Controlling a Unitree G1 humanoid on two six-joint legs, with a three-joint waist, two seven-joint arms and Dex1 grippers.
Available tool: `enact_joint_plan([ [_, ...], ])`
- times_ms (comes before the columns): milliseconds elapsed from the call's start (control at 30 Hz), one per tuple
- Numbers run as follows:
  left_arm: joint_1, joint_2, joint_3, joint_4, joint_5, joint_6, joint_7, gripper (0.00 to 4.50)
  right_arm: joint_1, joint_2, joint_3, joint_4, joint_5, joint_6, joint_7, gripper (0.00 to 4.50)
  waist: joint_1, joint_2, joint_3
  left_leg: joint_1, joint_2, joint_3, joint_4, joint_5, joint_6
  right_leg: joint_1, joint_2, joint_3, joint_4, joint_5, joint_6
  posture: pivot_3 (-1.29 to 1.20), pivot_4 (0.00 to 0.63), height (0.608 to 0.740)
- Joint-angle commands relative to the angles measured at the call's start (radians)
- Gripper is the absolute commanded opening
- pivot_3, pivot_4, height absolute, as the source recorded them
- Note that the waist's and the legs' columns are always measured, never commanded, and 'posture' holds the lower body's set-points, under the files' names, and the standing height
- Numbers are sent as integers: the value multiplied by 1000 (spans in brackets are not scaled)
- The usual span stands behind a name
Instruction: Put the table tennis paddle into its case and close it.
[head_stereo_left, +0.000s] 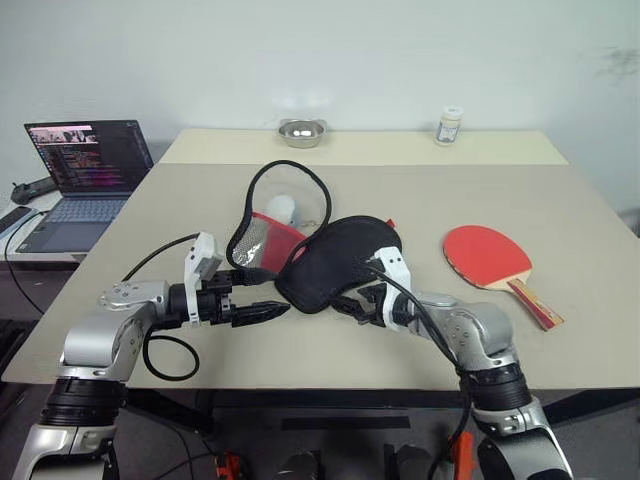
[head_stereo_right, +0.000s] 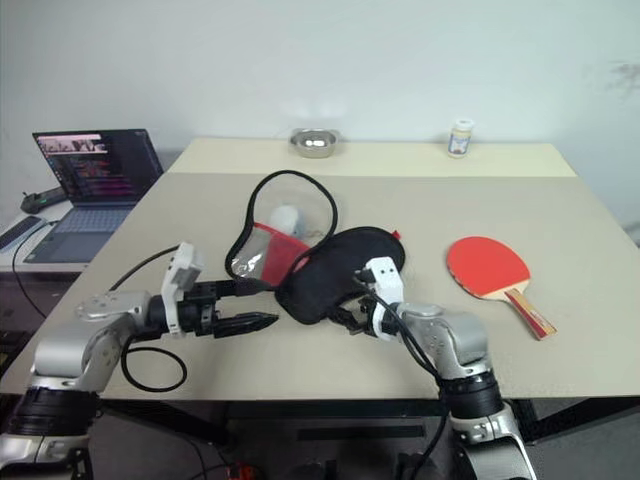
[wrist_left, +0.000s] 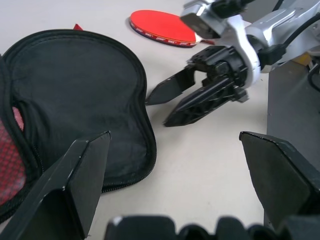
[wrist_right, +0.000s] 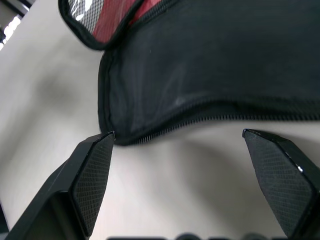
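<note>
While the table carries everything, your case lies unzipped at its middle, black side up, its clear flap standing. The paddle rests red face up, well apart to the case's right. Your left gripper and right gripper both gape wide, empty, flanking the case's near edge.

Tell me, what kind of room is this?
Probably a lab or office workspace: a plain beige table against a bare wall, an open laptop on a side desk showing code-like text, and cables.
</note>
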Motion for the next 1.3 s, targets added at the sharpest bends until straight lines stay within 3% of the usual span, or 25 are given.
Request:
enact_joint_plan([
  [33, -3, 18, 41, 8, -9, -38, -21, 4483, -40, 52, -9, 33, -1, -47, -5, 4500, 0, 0, 0, 0, 0, 0, 0, 0, 0, -1, 0, 0, 0, 0, 0, 0, 150, 740],
  [267, -14, 22, 49, 122, 12, -130, -78, 4483, -65, 106, 7, 90, -15, -79, 2, 4500, 0, 0, 0, -1, 1, 3, -1, 0, 0, -4, 1, 2, 1, 0, 0, 0, 150, 740],
  [333, -18, 22, 49, 136, 15, -145, -89, 4500, -65, 107, 10, 94, -20, -83, 1, 4117, 0, 0, 0, -1, 1, 3, -1, 0, 0, -4, 1, 2, 1, 0, 0, 0, 150, 740],
  [733, -22, -1, 35, 123, 17, -176, -101, 4500, -111, 42, -92, 143, -30, -88, 0, 20, 0, 0, 0, -1, 1, 3, -1, 0, 0, -4, 1, 2, 1, 0, -1, 0, 150, 740],
  [967, -35, -23, 7, 62, 12, -140, -83, 4500, -163, -112, -109, 158, -25, -51, 86, 20, 1, 0, 0, -2, 1, 4, -1, 0, 0, -4, 1, 2, 0, 1, 0, 0, 150, 740],
  [1167, -60, -59, -33, 56, 22, -138, -83, 4500, -190, -324, -78, 202, -34, -5, 235, 20, 3, 0, 0, -2, 1, 4, -1, -1, 2, -4, 1, 2, 0, 1, 0, 0, 150, 740],
  [1300, -92, -97, -67, 41, 24, -129, -71, 4500, -221, -380, -71, 262, -45, -13, 281, 20, 3, 0, 0, -2, 1, 5, -1, -1, 2, -3, 1, 2, 0, 1, 0, 0, 150, 740],
])
